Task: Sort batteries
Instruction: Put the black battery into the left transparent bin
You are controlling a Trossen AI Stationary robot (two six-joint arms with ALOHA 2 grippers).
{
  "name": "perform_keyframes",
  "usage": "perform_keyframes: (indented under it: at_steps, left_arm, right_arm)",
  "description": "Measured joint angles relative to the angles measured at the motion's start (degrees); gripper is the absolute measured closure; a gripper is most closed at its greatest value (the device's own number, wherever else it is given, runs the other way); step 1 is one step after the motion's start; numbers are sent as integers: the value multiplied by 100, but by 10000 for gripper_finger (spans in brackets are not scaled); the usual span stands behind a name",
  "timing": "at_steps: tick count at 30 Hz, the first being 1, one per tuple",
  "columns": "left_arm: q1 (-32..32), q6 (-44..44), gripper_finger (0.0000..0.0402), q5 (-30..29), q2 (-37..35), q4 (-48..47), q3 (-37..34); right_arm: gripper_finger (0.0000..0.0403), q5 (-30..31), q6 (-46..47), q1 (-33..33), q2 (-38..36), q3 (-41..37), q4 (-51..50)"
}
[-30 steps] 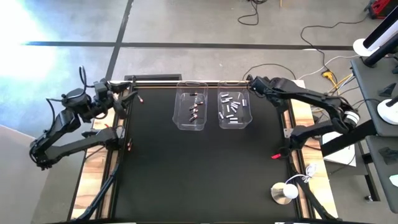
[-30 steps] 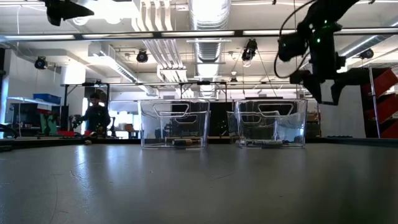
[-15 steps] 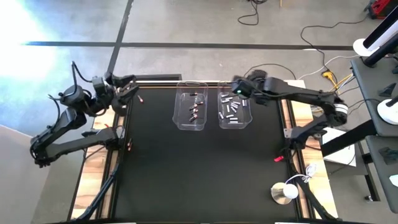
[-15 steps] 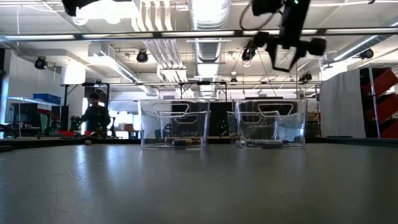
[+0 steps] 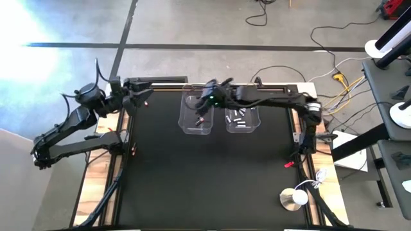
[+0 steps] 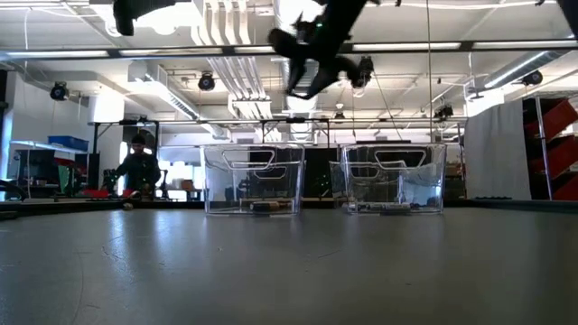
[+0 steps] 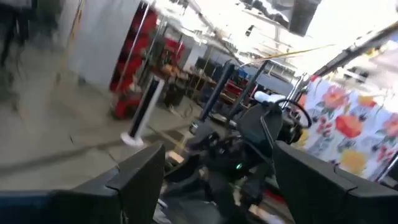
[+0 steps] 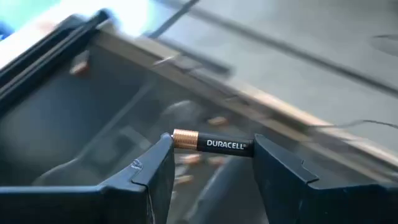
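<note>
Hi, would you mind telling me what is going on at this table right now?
The robot is sorting batteries into two clear bins. The right gripper holds a dark Duracell battery with a copper end between its fingers, up in the air over the left bin, which holds dark, copper-tinted batteries. The right bin holds silvery ones. The left gripper waits open at the table's far left corner, holding nothing.
</note>
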Motion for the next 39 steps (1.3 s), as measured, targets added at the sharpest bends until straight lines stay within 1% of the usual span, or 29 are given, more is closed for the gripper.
perform_keyframes:
  at_steps: [2, 3, 6, 8, 11, 13, 15, 17, 19, 21, 24, 29, 32, 36, 39]
  left_arm:
    - [-1, -277, 129, 50, 44, -54, 0]
    - [1, -255, 129, 204, 42, -81, 0]
    - [-2, -90, 129, 546, -3, -283, 0]
    - [-1, -188, 129, 689, -70, -485, 0]
    - [0, -323, 129, 1157, -173, -811, 0]
    - [-1, -338, 129, 1593, -227, -996, 0]
    - [-1, -254, 129, 2074, -247, -1097, 0]
    - [1, -228, 129, 2526, -298, -1093, 0]
    - [-2, -214, 129, 2854, -377, -1093, 0]
    - [1, -200, 129, 2969, -469, -1089, 5]
    - [-1, -31, 129, 2765, -601, -1084, 11]
    - [1, 70, 129, 2064, -694, -1085, 11]
    - [-1, 168, 129, 1786, -703, -1089, 11]
    - [1, 161, 129, 1372, -660, -1098, 11]
    - [1, 54, 129, 1228, -637, -1146, 11]
  right_arm:
    - [220, -541, -184, 28, 323, 300, 104]
    - [219, -729, -346, 43, 480, 462, 90]
    - [221, -897, -511, 88, 901, 892, -194]
    - [225, -1197, -435, 78, 1236, 1179, -332]
    - [224, -2034, -374, -32, 1805, 1681, -356]
    - [220, -2436, -242, -112, 2189, 2095, -394]
    - [219, -2638, -308, -171, 2558, 2548, -646]
    - [221, -2694, -575, -204, 2910, 3014, -999]
    - [223, -2698, -1001, -206, 3213, 3471, -1412]
    - [224, -2734, -1336, -196, 3395, 3732, -1569]
    - [221, -3020, -1474, -270, 3301, 3522, -1590]
    - [223, -2873, -1747, -435, 3301, 3198, -1540]
    - [224, -2703, -1886, -484, 3308, 3066, -1221]
    - [219, -2689, -2062, -481, 3307, 2829, -754]
    - [219, -2691, -2187, -478, 3308, 2669, -435]
